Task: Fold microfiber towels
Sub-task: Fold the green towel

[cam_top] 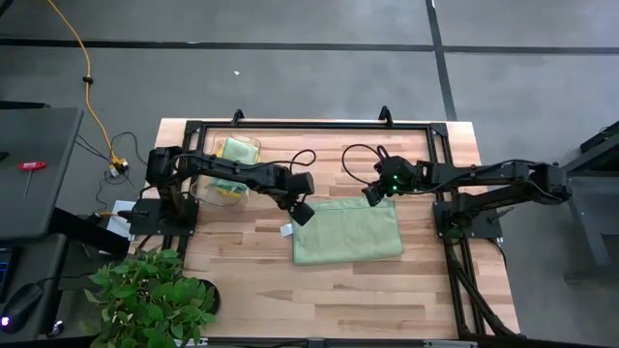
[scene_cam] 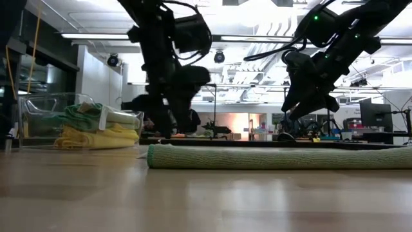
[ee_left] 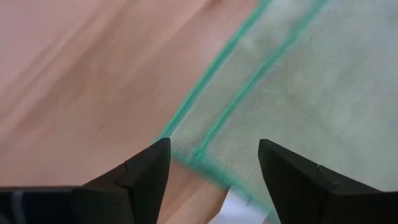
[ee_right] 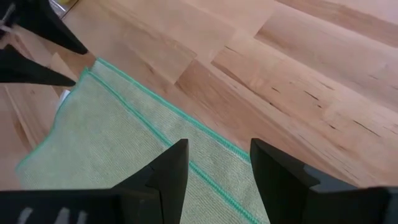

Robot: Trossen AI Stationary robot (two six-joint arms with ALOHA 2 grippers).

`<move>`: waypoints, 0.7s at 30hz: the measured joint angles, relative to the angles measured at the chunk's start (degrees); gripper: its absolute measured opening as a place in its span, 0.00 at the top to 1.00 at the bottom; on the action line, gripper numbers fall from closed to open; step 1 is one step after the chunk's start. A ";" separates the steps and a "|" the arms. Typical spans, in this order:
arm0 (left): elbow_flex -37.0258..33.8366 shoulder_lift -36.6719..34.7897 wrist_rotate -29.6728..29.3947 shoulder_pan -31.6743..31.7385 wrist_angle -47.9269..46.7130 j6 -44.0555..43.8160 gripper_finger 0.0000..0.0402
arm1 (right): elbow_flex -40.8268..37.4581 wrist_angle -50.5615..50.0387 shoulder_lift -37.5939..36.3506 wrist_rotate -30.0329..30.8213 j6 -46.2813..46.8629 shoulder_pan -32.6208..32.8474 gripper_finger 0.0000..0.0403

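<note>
A pale green microfiber towel (cam_top: 348, 230) lies folded flat on the wooden table, with two layered edges showing at its far left corner (ee_left: 205, 134). A small white tag (cam_top: 286, 230) sticks out at its left edge. My left gripper (ee_left: 214, 146) hangs open just above that corner and points steeply down. My right gripper (ee_right: 214, 146) is open above the towel's far edge (ee_right: 186, 121), slanting down. In the low view, both grippers are clear of the towel (scene_cam: 277, 156).
A clear bin (cam_top: 227, 169) at the far left holds folded yellow and green towels (scene_cam: 96, 129). A leafy plant (cam_top: 150, 295) stands off the near left corner. Black frame rails (cam_top: 309, 124) run along the table's far edge and sides. Bare wood lies near the towel's front.
</note>
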 joint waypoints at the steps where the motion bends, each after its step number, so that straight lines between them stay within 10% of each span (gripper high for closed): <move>1: 0.10 0.37 0.27 0.05 0.61 -1.66 0.41 | 0.00 0.01 0.00 0.02 0.02 0.00 0.59; 21: 0.13 2.86 2.81 0.44 2.42 -8.06 0.41 | 0.00 0.07 0.00 0.91 -0.11 0.01 0.59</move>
